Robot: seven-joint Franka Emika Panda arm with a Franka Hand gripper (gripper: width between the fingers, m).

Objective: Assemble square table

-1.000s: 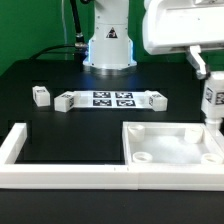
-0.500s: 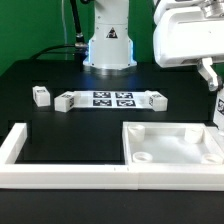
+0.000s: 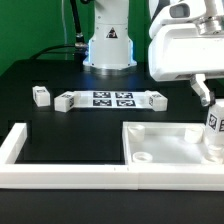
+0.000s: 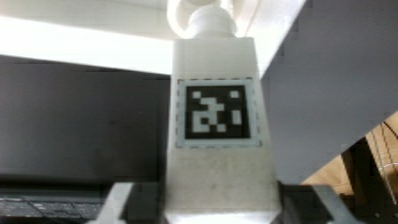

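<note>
The place is a robotics lab. A robot arm base (image 3: pixel 108 45) stands at the upper middle on a black worktop (image 3: pixel 60 125), with a green backdrop (image 3: pixel 30 30) at upper left. The marker board (image 3: pixel 110 99) and a tag-printed leg block (image 3: pixel 40 96) lie mid-frame.

The leg block (image 3: pixel 213 124) and square top (image 3: pixel 165 127) run off the exterior view's right edge; wrist view blurred

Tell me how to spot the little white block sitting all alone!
Find the marker board on the black table. At its end on the exterior view's left sits the inner leg block; the outer leg block lies farther out, alone.
</note>
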